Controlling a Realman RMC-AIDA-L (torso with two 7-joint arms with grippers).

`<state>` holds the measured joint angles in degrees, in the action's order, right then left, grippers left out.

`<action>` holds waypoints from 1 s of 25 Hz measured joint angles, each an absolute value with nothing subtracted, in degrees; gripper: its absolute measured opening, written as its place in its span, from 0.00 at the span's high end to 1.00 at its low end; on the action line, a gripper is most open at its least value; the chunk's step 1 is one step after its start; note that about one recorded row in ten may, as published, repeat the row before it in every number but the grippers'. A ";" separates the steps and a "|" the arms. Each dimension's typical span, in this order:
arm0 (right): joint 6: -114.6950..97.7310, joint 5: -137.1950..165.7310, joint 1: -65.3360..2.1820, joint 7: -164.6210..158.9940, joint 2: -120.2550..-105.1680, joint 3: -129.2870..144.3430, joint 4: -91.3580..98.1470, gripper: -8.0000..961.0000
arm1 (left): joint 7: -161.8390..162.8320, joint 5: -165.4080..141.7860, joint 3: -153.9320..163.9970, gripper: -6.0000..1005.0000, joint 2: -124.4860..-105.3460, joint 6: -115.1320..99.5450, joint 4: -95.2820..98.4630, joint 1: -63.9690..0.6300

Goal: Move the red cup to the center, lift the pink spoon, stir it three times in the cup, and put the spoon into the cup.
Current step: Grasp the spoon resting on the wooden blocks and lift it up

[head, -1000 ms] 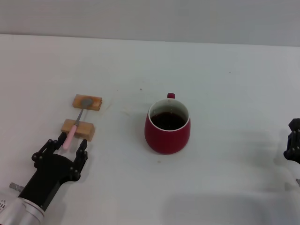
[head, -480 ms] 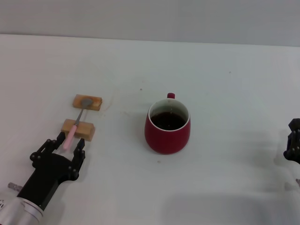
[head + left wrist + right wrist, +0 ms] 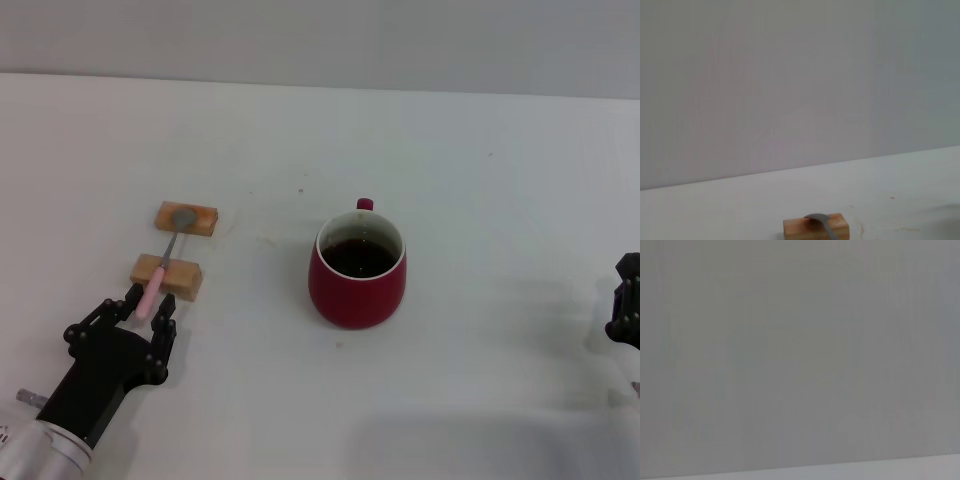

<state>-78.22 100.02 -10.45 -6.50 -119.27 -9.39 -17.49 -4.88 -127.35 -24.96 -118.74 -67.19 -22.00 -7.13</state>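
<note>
The red cup (image 3: 358, 285) stands near the middle of the table with dark liquid inside and its small handle pointing away from me. To its left the pink spoon (image 3: 153, 290) lies across two wooden blocks, grey bowl on the far one. My left gripper (image 3: 148, 302) is open at the near end of the pink handle, one finger on each side of it. In the left wrist view only the spoon's grey bowl (image 3: 817, 218) shows, on the far block. My right gripper (image 3: 626, 300) is parked at the right edge of the head view.
The far wooden block (image 3: 186, 217) and the near wooden block (image 3: 166, 275) hold the spoon off the white table (image 3: 480, 180). The far block (image 3: 795, 227) also appears in the left wrist view. A grey wall rises behind the table.
The left gripper's fingers have drawn closer together around the end of the pink handle. The spoon, the cup and the right arm have stayed in place.
</note>
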 joint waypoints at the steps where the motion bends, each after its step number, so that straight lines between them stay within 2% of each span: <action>1: -78.22 100.02 -10.46 -6.50 -119.27 -9.39 -17.49 0.99 | -4.89 -127.35 -24.96 0.67 -118.74 -67.19 -21.99 -7.13; 10: -78.22 100.02 -10.46 -6.50 -119.26 -9.46 -17.49 0.99 | -5.00 -125.96 -26.14 0.74 -118.78 -65.77 -21.66 -7.72; 15: -78.22 100.01 -10.37 -6.50 -119.26 -9.53 -17.49 0.99 | -5.21 -125.85 -26.20 0.83 -118.69 -66.07 -22.16 -7.75; 19: -78.22 100.01 -10.34 -6.50 -119.26 -9.53 -17.49 0.99 | -5.51 -126.41 -26.14 0.83 -118.17 -66.36 -23.80 -8.23; 25: -78.92 100.01 -10.10 -6.24 -119.27 -9.45 -17.49 0.99 | -5.63 -128.72 -26.55 0.83 -117.45 -65.50 -25.04 -12.87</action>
<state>-78.92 100.01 -10.10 -6.24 -119.27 -9.45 -17.49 -5.63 -128.72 -26.55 -117.45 -65.50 -25.04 -12.87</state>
